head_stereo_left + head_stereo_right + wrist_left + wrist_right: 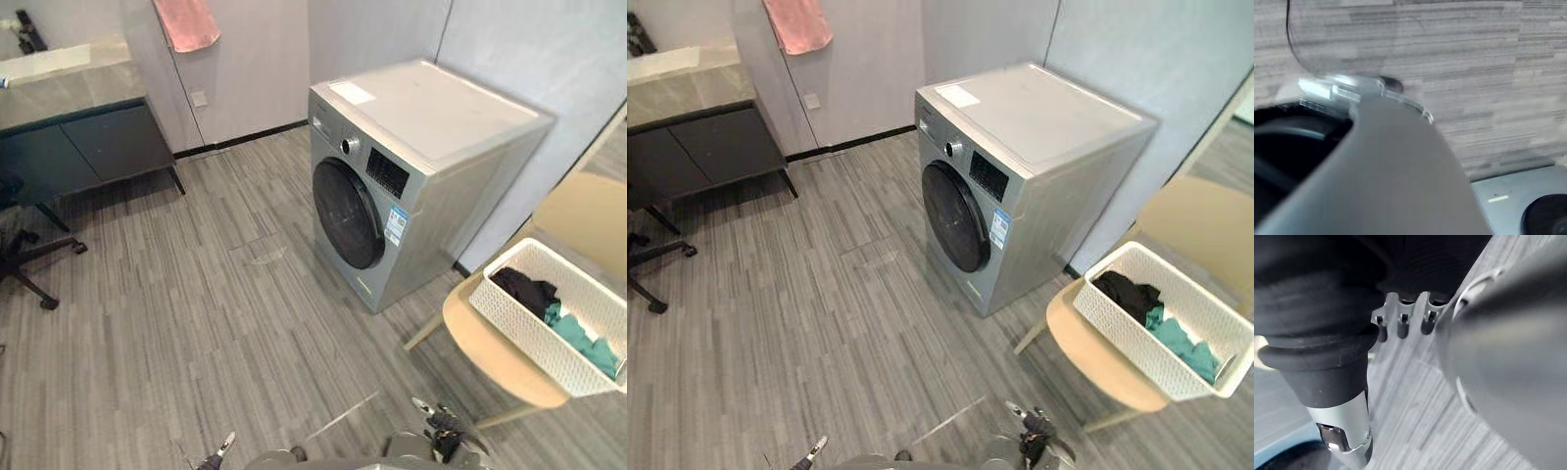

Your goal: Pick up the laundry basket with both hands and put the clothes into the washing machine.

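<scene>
Two hands, left hand (217, 450) and right hand (446, 431), hung low, open and empty, while the laundry basket (519, 338) of clothes (526, 289) sat untouched on the chair (490, 351) beside the washing machine (431, 147), so approaching it seemed next.

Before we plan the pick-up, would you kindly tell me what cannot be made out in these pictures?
Washing machine drum: hidden behind its closed dark door, both eye views.
Laundry basket: far right corner cut off by the left eye view's edge.
Clothes: whatever lies under the black and teal pieces, covered by them.
Left robot hand: mostly cut off by the eye views' bottom edge.
</scene>
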